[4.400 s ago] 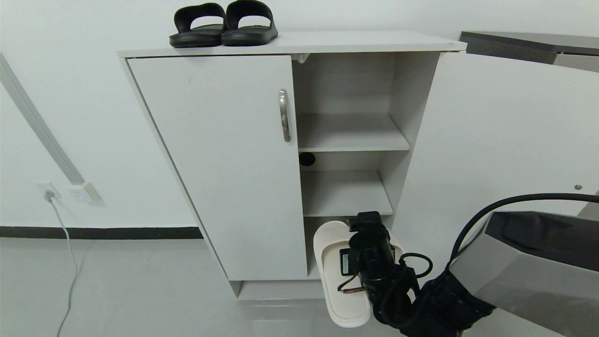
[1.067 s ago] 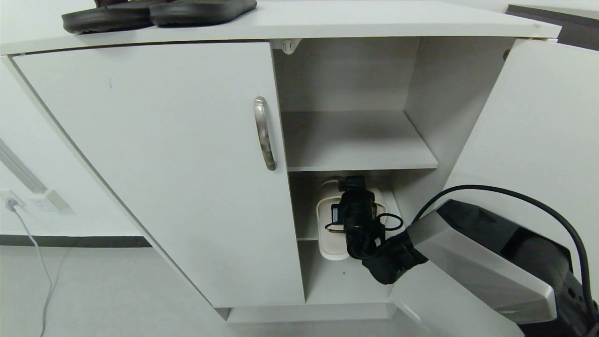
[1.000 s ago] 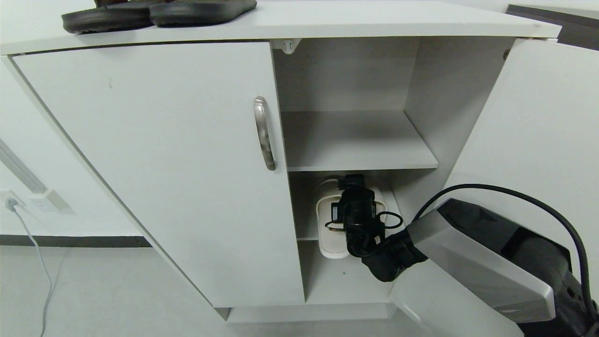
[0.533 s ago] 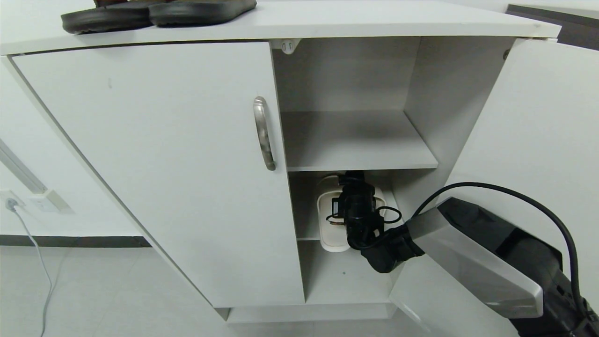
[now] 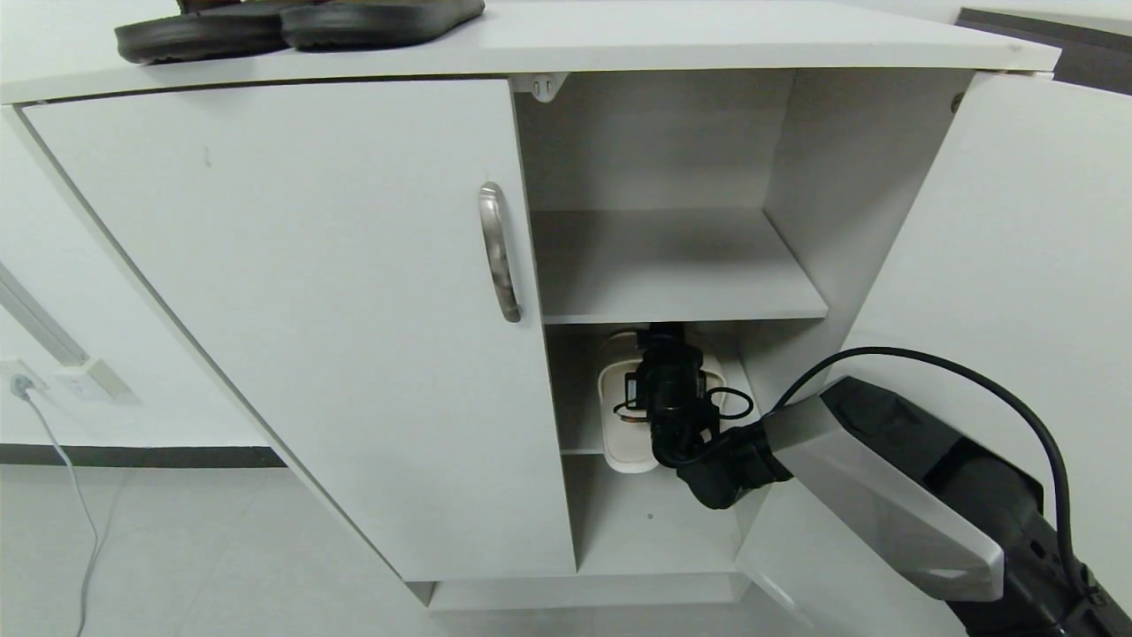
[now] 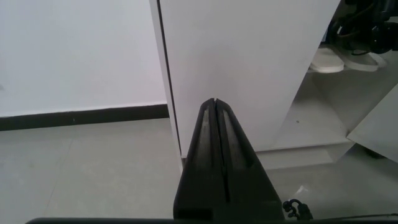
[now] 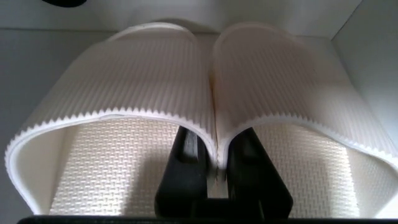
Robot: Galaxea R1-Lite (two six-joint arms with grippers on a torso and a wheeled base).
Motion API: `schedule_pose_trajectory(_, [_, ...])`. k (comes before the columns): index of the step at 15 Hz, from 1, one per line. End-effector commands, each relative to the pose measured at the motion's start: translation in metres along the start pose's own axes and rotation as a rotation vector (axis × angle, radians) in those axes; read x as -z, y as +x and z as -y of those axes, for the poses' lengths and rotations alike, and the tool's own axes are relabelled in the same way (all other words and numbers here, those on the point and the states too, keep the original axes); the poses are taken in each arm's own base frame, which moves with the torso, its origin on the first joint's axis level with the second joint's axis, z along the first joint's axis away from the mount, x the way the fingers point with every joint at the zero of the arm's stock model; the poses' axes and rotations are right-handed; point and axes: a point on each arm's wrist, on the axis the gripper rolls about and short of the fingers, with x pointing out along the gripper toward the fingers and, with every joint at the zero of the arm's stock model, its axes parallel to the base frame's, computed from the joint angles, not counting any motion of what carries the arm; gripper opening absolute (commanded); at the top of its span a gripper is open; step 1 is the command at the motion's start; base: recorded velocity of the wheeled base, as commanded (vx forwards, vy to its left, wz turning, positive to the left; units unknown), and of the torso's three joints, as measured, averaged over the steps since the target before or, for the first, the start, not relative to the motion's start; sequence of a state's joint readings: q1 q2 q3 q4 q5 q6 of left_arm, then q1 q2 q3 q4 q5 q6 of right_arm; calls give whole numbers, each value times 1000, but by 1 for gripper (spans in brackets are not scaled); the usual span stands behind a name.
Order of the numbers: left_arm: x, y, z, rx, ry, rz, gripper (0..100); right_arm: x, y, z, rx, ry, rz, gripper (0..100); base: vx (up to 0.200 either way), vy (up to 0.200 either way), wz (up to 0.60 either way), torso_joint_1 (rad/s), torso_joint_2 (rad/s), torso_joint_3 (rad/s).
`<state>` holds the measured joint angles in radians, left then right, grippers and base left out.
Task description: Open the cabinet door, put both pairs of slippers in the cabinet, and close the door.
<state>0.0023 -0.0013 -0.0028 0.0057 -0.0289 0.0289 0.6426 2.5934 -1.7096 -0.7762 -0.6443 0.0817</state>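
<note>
Right wrist view: you see the white slippers (image 7: 143, 74) side by side, toes pointing into the cabinet (image 5: 619, 35). Their broad straps are cream-white and ribbed, with saw-toothed edges, and the footbeds have a fine woven texture. Your right gripper (image 7: 216, 140) has one finger under each strap and pinches the two touching inner strap edges between them.

In the head view, the pair sits in the middle compartment, just beneath the upper shelf (image 5: 672, 265). The heels jut past the front edge of the shelf below; whether the soles rest on it, you cannot tell. The right door (image 5: 1017, 265) stands wide open. The left door (image 5: 309, 310) is shut, its metal handle (image 5: 500, 252) upright. Black slippers (image 5: 292, 22) lie on the cabinet top.

Your left gripper (image 6: 214, 109) hangs low over the floor (image 6: 81, 162) before the left door, fingers pressed together on nothing.
</note>
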Motion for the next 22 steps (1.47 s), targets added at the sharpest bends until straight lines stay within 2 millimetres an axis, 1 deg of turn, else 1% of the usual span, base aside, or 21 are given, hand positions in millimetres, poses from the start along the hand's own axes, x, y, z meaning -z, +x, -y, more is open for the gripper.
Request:
schedule_pose_trajectory(1, [0, 0, 0, -1, 0, 0, 0, 2, 0, 0, 0, -4, -5, 100, 0, 0, 0, 0, 0, 0])
schedule_pose_trajectory(2, [0, 0, 0, 0, 0, -1, 0, 3, 0, 0, 2, -4, -7, 100, 0, 0, 0, 0, 0, 0])
schedule_pose_trajectory(4, [0, 0, 0, 0, -1, -1, 0, 3, -11, 5, -2, -26, -35, 100, 0, 0, 0, 0, 0, 0])
schedule_pose_trajectory(5, [0, 0, 0, 0, -1, -1, 0, 3, -12, 5, -2, -28, -38, 100, 0, 0, 0, 0, 0, 0])
schedule_pose_trajectory(7, [0, 0, 0, 0, -1, -1, 0, -6, -41, 10, -23, -29, -35, 100, 0, 0, 0, 0, 0, 0])
schedule_pose_trajectory(10, [0, 0, 0, 0, -1, -1, 0, -12, -84, 16, -66, -41, -45, 100, 0, 0, 0, 0, 0, 0])
schedule_pose_trajectory(11, [0, 0, 0, 0, -1, -1, 0, -10, -97, 21, -78, -52, -57, 100, 0, 0, 0, 0, 0, 0])
schedule_pose_trajectory(12, [0, 0, 0, 0, 0, -1, 0, -9, -117, 26, -99, -67, -72, 100, 0, 0, 0, 0, 0, 0])
schedule_pose_trajectory(13, [0, 0, 0, -1, 0, 0, 0, -8, -133, 34, -112, -76, -82, 100, 0, 0, 0, 0, 0, 0])
schedule_pose_trajectory(15, [0, 0, 0, 0, 0, -1, 0, -8, -160, 44, -143, -84, -89, 100, 0, 0, 0, 0, 0, 0])
schedule_pose_trajectory(16, [0, 0, 0, 0, 0, -1, 0, -8, -164, 46, -157, -84, -89, 100, 0, 0, 0, 0, 0, 0])
schedule_pose_trajectory(22, [0, 0, 0, 0, -1, -1, 0, -3, -164, 45, -159, -94, -98, 100, 0, 0, 0, 0, 0, 0])
